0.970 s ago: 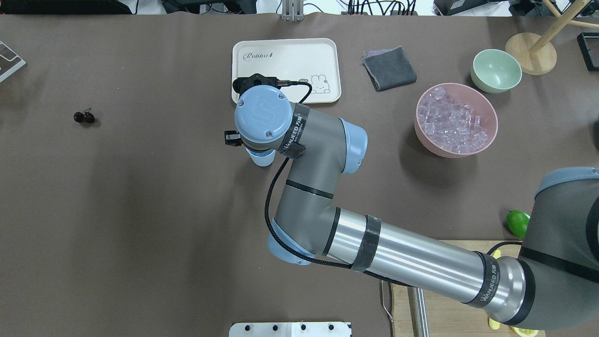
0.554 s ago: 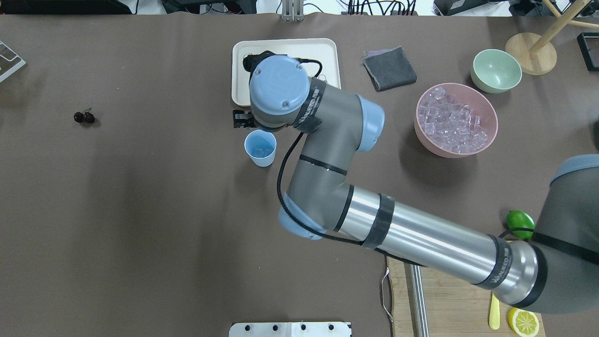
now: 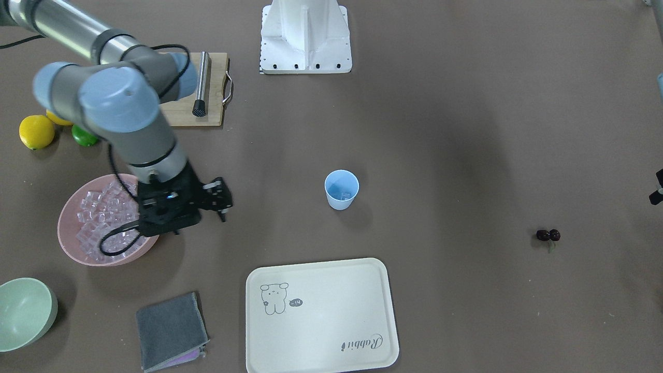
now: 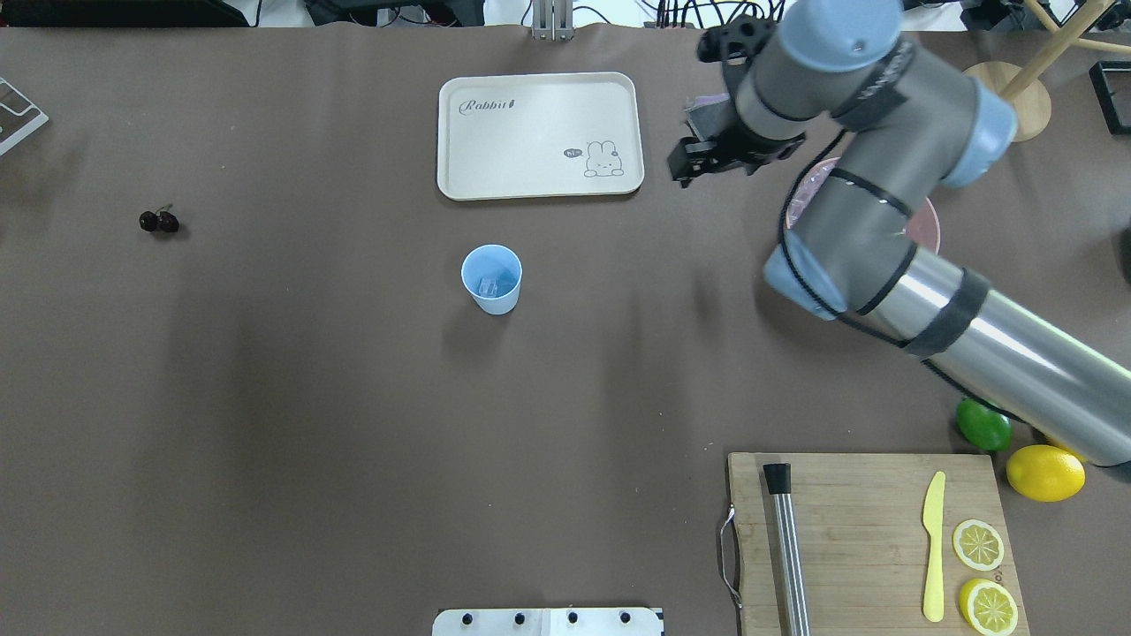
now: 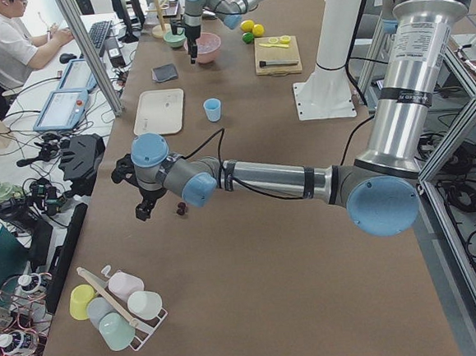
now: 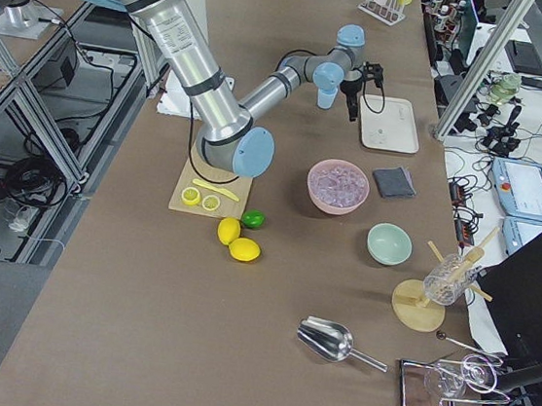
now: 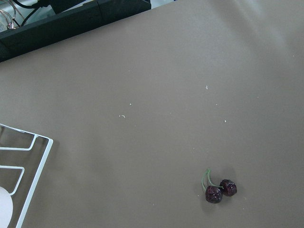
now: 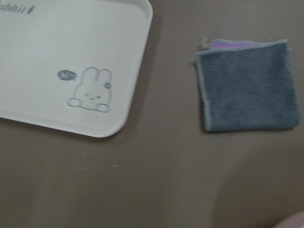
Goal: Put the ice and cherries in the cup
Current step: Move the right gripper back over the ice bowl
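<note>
The light-blue cup [image 4: 491,278] stands upright mid-table, with a clear ice cube [image 4: 488,284] inside; it also shows in the front view [image 3: 341,189]. More ice [image 3: 98,212] fills the pink bowl [image 3: 67,243]. My right gripper [image 3: 220,199] hangs open and empty beside that bowl's rim, well away from the cup, and shows from overhead [image 4: 685,168]. The dark cherries [image 4: 159,221] lie on the table at the far left and show in the left wrist view [image 7: 221,191]. My left gripper [image 5: 144,210] hovers close to them; it is open.
A cream tray [image 4: 539,132] lies behind the cup and a grey cloth [image 3: 171,330] beside it. A pale green bowl [image 3: 23,311] and a wooden stand [image 4: 1003,97] are near the pink bowl. A cutting board [image 4: 870,539], lime [image 4: 982,426] and lemon [image 4: 1044,473] sit front right.
My right arm has swung from over the cup to the right and back, to the pink bowl. The cup now stands uncovered with an ice cube inside.
</note>
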